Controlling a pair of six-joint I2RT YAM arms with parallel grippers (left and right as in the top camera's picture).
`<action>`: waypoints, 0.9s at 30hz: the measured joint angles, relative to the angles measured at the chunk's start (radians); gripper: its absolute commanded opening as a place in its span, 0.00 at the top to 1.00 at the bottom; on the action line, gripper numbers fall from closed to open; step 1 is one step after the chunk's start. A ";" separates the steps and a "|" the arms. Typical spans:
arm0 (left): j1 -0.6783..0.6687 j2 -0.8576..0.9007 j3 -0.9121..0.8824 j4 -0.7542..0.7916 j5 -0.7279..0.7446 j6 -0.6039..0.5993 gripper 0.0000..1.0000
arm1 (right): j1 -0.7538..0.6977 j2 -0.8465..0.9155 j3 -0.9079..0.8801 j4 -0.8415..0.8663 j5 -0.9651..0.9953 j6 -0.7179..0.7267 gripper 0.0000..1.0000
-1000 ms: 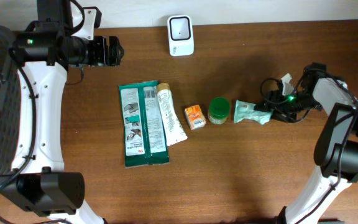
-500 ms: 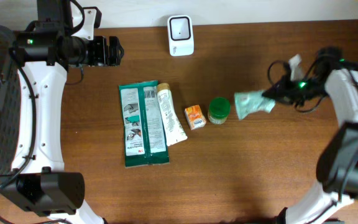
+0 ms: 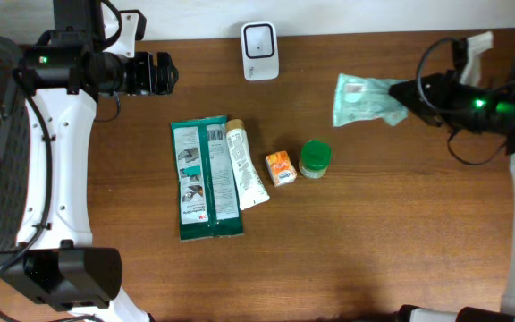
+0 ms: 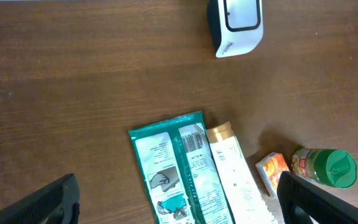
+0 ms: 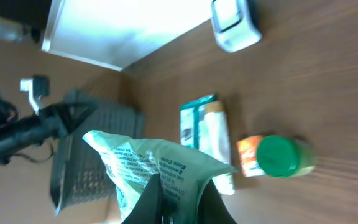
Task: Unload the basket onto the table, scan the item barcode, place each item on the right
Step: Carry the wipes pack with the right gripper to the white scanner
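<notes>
The pale green pouch (image 3: 365, 98) is gripped at one end by the right claw (image 3: 407, 92), which is clenched on it, and is held clear of the worktop (image 3: 374, 224). Its long axis is stretched out from the claw tips toward the white scanner (image 3: 260, 51), which is set at the far edge, near but apart, on the left arm's side. A sideways carry along that axis is judged to be needed. Print is seen on the pouch; a barcode cannot be made out. The left claw (image 3: 170, 74) is spread wide and empty, beyond the scanner's other side
</notes>
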 measured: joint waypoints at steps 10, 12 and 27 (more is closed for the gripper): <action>-0.001 0.000 0.000 0.001 0.000 0.000 0.01 | 0.515 0.069 0.003 0.473 0.799 -0.020 0.96; -0.001 0.000 0.000 0.001 0.000 0.000 0.01 | 0.592 0.175 0.006 0.691 1.013 -0.165 0.96; -0.001 0.001 -0.002 0.000 0.007 0.000 0.01 | 0.663 0.943 0.007 1.923 1.235 -1.260 0.96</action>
